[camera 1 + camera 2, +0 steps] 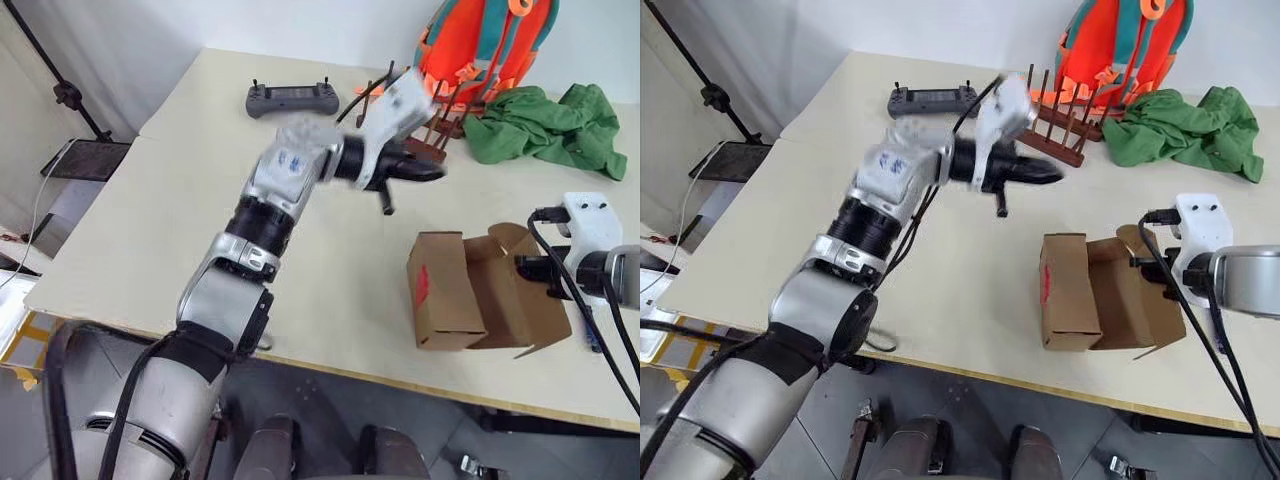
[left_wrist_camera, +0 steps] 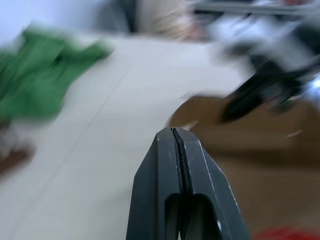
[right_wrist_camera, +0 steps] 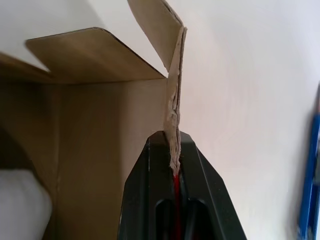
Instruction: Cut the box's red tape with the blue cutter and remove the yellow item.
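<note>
1. Pinching a box flap edge-on, the right gripper (image 3: 175, 145) has its two black fingers clamped on the cardboard, with a sliver of red tape (image 3: 176, 187) showing in the slot between them. My guess is it's holding that flap back so the carton stays open and doesn't slide.
2. The left gripper (image 2: 174, 132) has its fingers pressed flat together with nothing between them, up in the air above the table (image 1: 170, 200), pointing across toward the box.
3. The box (image 1: 480, 290) sits near the front right of the table, flaps splayed open. One strip of red tape (image 1: 422, 284) is visible on its left side face.
4. The blue cutter (image 3: 311, 170) looks like the thin blue thing lying on the table just right of the box, so the cutting seems finished with.
5. Something white and rounded (image 3: 22, 202) sits inside the carton; can't tell if that's the yellow item.
6. Further out: grey controller (image 1: 292, 98), wooden rack (image 1: 1060, 135), green cloth (image 1: 545, 122) and orange backpack (image 1: 485, 45) along the far edge.
</note>
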Controlling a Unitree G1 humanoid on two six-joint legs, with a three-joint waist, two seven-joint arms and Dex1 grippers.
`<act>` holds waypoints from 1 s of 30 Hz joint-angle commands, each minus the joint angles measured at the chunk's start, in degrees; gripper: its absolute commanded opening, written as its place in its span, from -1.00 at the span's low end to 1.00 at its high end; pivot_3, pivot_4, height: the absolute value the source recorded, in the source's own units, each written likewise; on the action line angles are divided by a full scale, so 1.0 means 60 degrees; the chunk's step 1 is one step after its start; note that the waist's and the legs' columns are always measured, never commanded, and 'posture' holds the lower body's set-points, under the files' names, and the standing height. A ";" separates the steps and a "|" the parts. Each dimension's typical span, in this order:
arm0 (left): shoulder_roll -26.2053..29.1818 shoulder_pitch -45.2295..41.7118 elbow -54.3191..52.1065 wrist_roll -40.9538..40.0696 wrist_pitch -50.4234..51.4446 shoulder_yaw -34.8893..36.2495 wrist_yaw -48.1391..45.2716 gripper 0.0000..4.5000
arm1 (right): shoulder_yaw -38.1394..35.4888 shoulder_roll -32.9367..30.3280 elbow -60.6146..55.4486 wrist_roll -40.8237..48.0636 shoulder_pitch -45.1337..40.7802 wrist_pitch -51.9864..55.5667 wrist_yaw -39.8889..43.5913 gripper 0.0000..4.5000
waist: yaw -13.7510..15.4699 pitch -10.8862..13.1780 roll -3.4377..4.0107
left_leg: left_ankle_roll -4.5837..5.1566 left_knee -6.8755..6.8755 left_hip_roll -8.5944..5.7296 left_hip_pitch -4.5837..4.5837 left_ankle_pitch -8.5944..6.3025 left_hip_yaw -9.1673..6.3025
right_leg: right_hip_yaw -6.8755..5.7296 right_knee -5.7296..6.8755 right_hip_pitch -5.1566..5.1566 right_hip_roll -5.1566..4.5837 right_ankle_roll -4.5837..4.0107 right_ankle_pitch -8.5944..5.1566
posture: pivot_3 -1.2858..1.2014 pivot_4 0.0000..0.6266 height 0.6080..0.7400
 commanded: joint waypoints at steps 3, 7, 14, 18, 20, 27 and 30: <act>-0.0014 0.0525 -0.0758 0.0510 -0.0837 -0.1658 -0.1203 -1.00 | 0.0171 -0.0253 0.0283 -0.0126 -0.0711 0.0395 0.0113 -1.00 | -0.0028 0.0003 0.0003 | 0.0000 0.0002 0.0004 -0.0007 0.0000 0.0015 | 0.0005 -0.0004 -0.0011 0.0001 0.0000 0.0000 | 0.03 -0.52 1.00; 0.0064 0.0771 -0.0576 0.0976 -0.1640 -0.2342 -0.1321 -1.00 | 0.0264 -0.0255 0.0305 -0.0024 -0.1047 0.0468 0.0003 -1.00 | -0.0048 0.0003 0.0006 | -0.0002 0.0007 0.0013 -0.0005 0.0001 0.0022 | 0.0014 0.0003 -0.0018 0.0005 0.0000 0.0000 | 0.03 -0.52 1.00; -0.0278 0.0891 0.0254 0.1764 -0.3185 -0.2968 -0.0897 -1.00 | 0.0259 -0.0221 0.0084 0.0184 -0.1321 0.0448 -0.0094 -1.00 | 0.0003 0.0003 0.0006 | -0.0001 0.0012 0.0010 -0.0007 0.0001 0.0021 | 0.0015 0.0003 -0.0016 0.0002 0.0000 0.0000 | 0.03 -0.52 1.00; -0.0229 0.0923 0.0800 0.2263 -0.3965 -0.3310 -0.0908 -1.00 | 0.0225 -0.0195 -0.0019 0.0185 -0.1423 0.0459 -0.0053 -1.00 | 0.0002 0.0002 0.0006 | -0.0001 0.0012 0.0009 -0.0007 0.0001 0.0021 | 0.0015 0.0005 -0.0016 0.0001 -0.0001 0.0000 | 0.03 -0.52 1.00; -0.0098 0.0978 0.0937 0.2504 -0.4191 -0.3431 -0.0924 -1.00 | 0.0153 -0.0245 -0.0070 0.0185 -0.1443 0.0477 -0.0004 -1.00 | -0.0015 0.0001 0.0008 | -0.0001 0.0012 0.0011 -0.0004 0.0001 0.0021 | 0.0015 0.0007 -0.0015 0.0001 0.0000 0.0000 | 0.03 -0.52 1.00; 0.0679 0.1370 0.0772 0.3085 -0.4616 -0.3763 -0.0935 -1.00 | -0.0224 -0.0716 -0.0081 0.0185 -0.1393 0.0558 0.0247 -1.00 | -0.0039 0.0000 0.0010 | 0.0002 0.0031 0.0014 0.0009 0.0003 0.0022 | 0.0022 0.0026 -0.0006 0.0001 -0.0002 0.0001 | 0.03 -0.52 1.00; 0.0926 0.1575 0.0481 0.3145 -0.4447 -0.3772 -0.0892 -1.00 | -0.0364 -0.0815 -0.0044 0.0185 -0.1336 0.0509 0.0347 -1.00 | -0.0025 -0.0001 0.0010 | 0.0003 0.0043 0.0015 0.0022 0.0004 0.0020 | 0.0027 0.0039 0.0006 0.0000 -0.0006 0.0003 | 0.03 -0.52 1.00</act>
